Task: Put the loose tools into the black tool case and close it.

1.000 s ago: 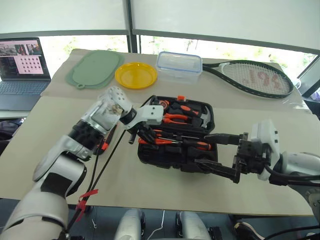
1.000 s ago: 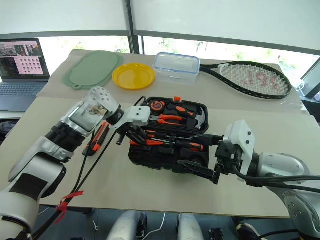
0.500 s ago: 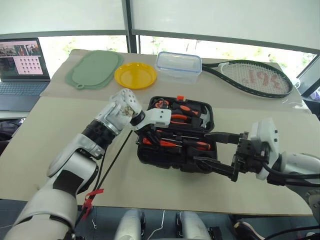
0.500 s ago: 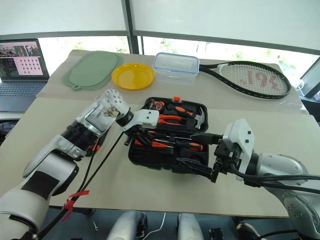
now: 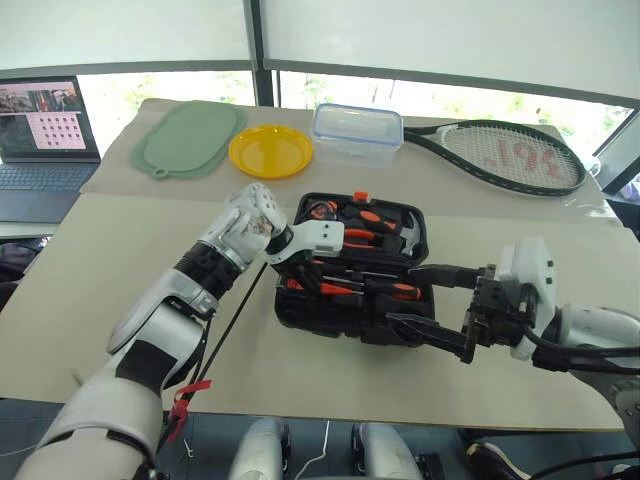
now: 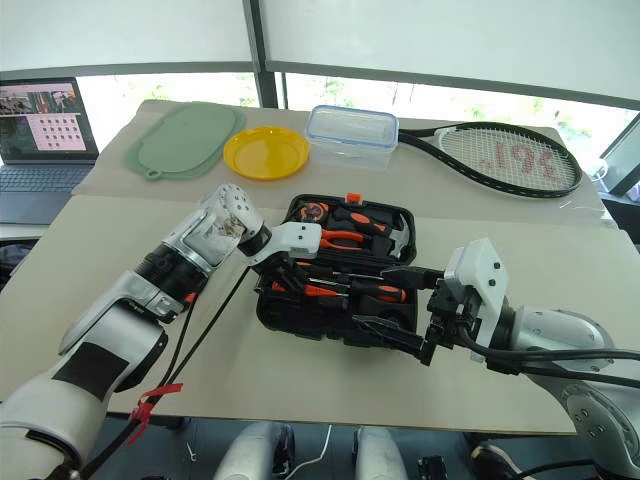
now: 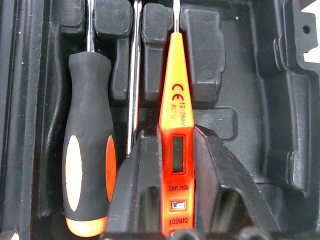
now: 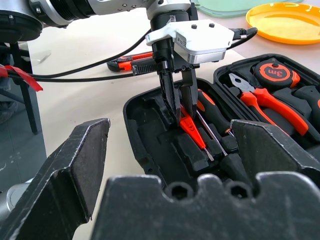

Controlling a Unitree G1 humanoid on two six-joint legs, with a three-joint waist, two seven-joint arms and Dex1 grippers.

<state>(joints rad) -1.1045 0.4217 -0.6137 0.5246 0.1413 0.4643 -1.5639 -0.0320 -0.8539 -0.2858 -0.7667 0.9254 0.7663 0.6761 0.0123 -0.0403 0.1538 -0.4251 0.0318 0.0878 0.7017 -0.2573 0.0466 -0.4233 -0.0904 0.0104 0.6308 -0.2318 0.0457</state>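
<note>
The left pincer (image 8: 176, 107) stands inside the open black tool case (image 5: 352, 318), blocking its left end. The right pincer (image 5: 432, 303) guards the case's right side. The bench (image 5: 100, 270) is not bare toward its left edge.

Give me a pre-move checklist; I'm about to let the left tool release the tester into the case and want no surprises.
1. Tester lies in the case, beside the screwdriver: ok.
2. Left tool free of the tester: not ok; the tester sits between its fingers.
3. Tester fully seated in its slot: cannot tell.
4. Right tool open and off the tools, at the case's near right corner: ok.
5. All loose tools packed: not ok; a knife lies on the table left of the case.
6. Lid path: not ok, the left tool is in the way; the racket and box lie beyond it.
</note>
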